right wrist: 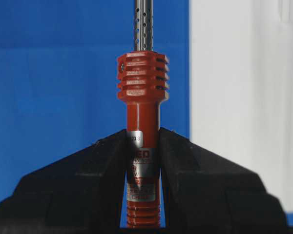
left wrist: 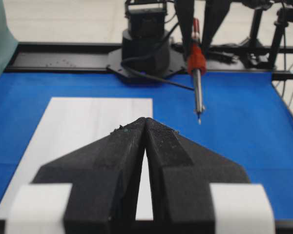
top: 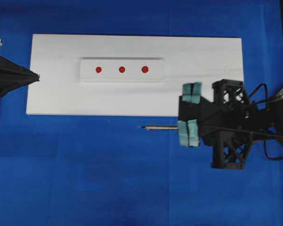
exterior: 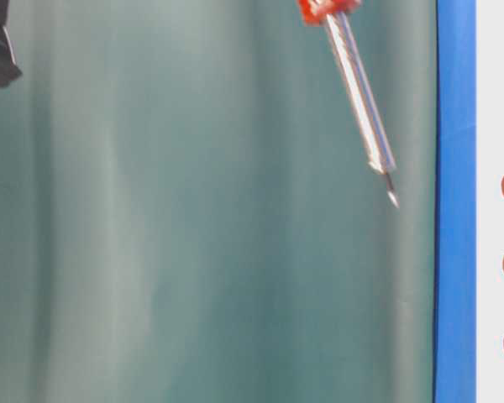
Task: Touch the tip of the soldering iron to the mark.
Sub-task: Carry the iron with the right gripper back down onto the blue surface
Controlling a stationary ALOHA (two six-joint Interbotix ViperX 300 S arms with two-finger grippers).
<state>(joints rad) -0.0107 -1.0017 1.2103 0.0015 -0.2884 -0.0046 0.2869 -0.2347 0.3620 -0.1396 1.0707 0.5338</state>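
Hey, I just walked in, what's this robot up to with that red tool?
The right hand is shut on the soldering iron, gripping its red handle. The iron is held in the air over the blue mat, its tip just off the near edge of the white board. A small white block on that board carries three red marks, and the tip has not reached any of them. The left hand sits shut and empty at the board's far left end.

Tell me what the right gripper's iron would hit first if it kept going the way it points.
Probably the blue mat. The right gripper holds the soldering iron slanting downward, its tip beside the white board, not over it; depth is uncertain.
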